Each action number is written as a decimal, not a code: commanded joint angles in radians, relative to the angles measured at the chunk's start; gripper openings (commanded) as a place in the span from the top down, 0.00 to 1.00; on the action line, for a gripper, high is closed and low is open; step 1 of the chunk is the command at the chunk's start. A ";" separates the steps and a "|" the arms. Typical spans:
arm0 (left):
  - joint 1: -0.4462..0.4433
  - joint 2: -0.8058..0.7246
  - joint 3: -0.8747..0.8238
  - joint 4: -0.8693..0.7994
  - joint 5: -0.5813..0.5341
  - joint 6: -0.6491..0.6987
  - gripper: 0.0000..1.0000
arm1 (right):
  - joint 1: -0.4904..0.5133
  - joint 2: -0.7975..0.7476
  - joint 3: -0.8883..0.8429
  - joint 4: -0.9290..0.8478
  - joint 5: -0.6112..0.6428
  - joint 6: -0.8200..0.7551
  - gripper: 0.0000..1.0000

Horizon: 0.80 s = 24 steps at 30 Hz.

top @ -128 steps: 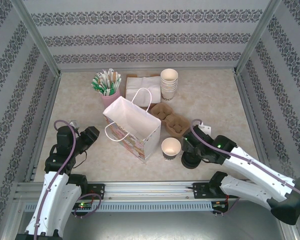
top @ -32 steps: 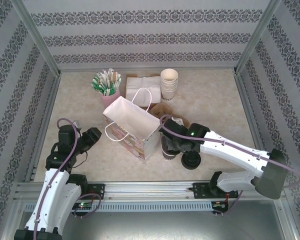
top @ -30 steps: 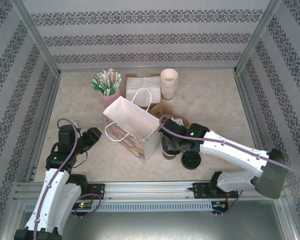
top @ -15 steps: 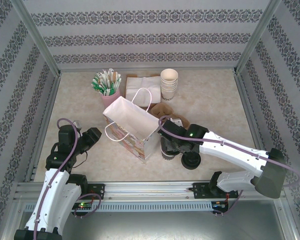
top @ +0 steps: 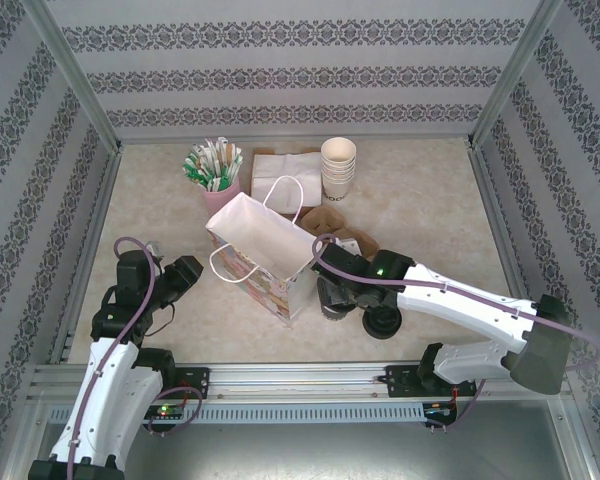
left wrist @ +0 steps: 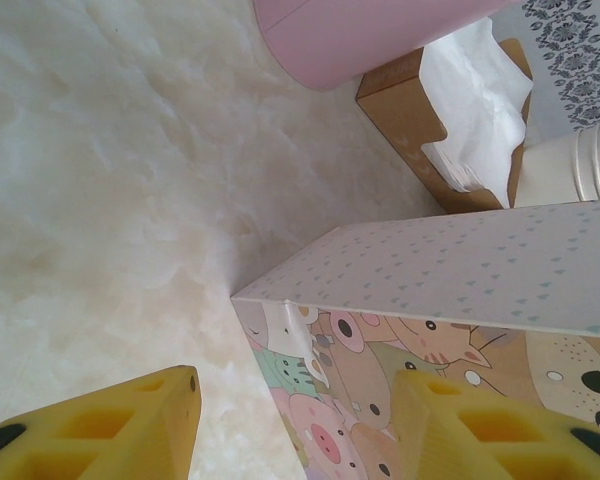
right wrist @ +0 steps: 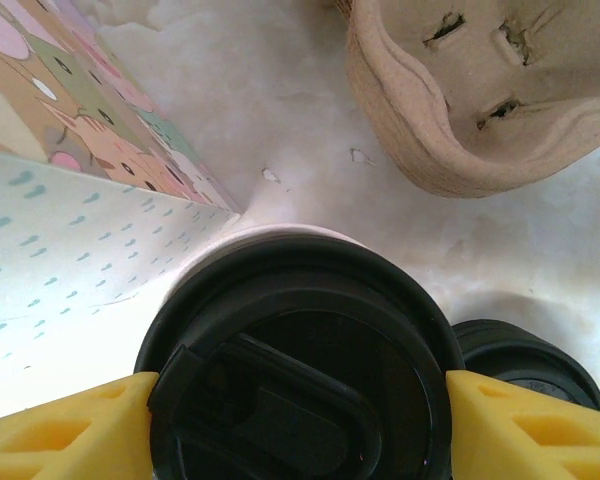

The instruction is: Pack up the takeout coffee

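The takeout coffee (right wrist: 300,370), a cream paper cup with a black lid, sits between the yellow fingers of my right gripper (right wrist: 298,405), which press on both sides of the lid. From above, the right gripper (top: 338,287) covers most of the cup (top: 330,308), right beside the near right corner of the white paper bag (top: 265,255). The bag stands upright with its mouth open. My left gripper (top: 185,268) hovers left of the bag, open, with the bag's animal-print side (left wrist: 430,300) just beyond its fingers.
A low pile of black lids (top: 383,320) lies right of the cup. A brown pulp cup carrier (top: 345,240) sits behind it. Further back stand a stack of lidless cups (top: 338,168), a napkin box (top: 280,170) and a pink cup of sachets (top: 218,180).
Earlier the cup stood lidless and the right gripper was at the lid pile. Over the last second the right gripper, shut on the lidded cup, edged slightly toward the bag. The left arm stayed still.
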State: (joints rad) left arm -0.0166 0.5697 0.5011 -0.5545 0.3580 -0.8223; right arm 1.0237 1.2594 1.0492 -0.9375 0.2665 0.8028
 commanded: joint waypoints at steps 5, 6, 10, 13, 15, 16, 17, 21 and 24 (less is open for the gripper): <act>0.008 -0.013 -0.012 -0.027 -0.012 0.018 0.46 | 0.011 0.028 0.035 -0.012 0.028 -0.033 0.31; 0.007 -0.014 -0.012 -0.028 -0.013 0.018 0.46 | 0.012 0.033 0.035 -0.008 0.027 -0.034 0.31; 0.007 -0.019 -0.012 -0.032 -0.015 0.020 0.46 | 0.011 0.056 0.038 0.002 0.018 -0.040 0.30; 0.007 -0.021 -0.013 -0.031 -0.017 0.020 0.46 | 0.012 0.067 0.037 0.006 0.014 -0.041 0.30; 0.007 -0.021 -0.013 -0.031 -0.016 0.020 0.46 | 0.012 0.072 0.035 0.006 0.013 -0.040 0.30; 0.007 -0.021 -0.013 -0.030 -0.017 0.020 0.46 | 0.013 0.072 0.035 0.009 0.011 -0.038 0.30; 0.008 -0.021 -0.015 -0.029 -0.017 0.019 0.46 | 0.012 0.072 0.034 0.011 0.009 -0.037 0.30; 0.007 -0.021 -0.015 -0.025 -0.018 0.020 0.46 | 0.012 0.070 0.035 0.018 0.012 -0.035 0.30; 0.007 -0.021 -0.016 -0.028 -0.018 0.021 0.46 | 0.012 0.075 0.032 0.024 0.003 -0.034 0.30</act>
State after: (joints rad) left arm -0.0166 0.5598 0.5011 -0.5690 0.3546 -0.8188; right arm 1.0241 1.3212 1.0649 -0.9222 0.2687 0.7776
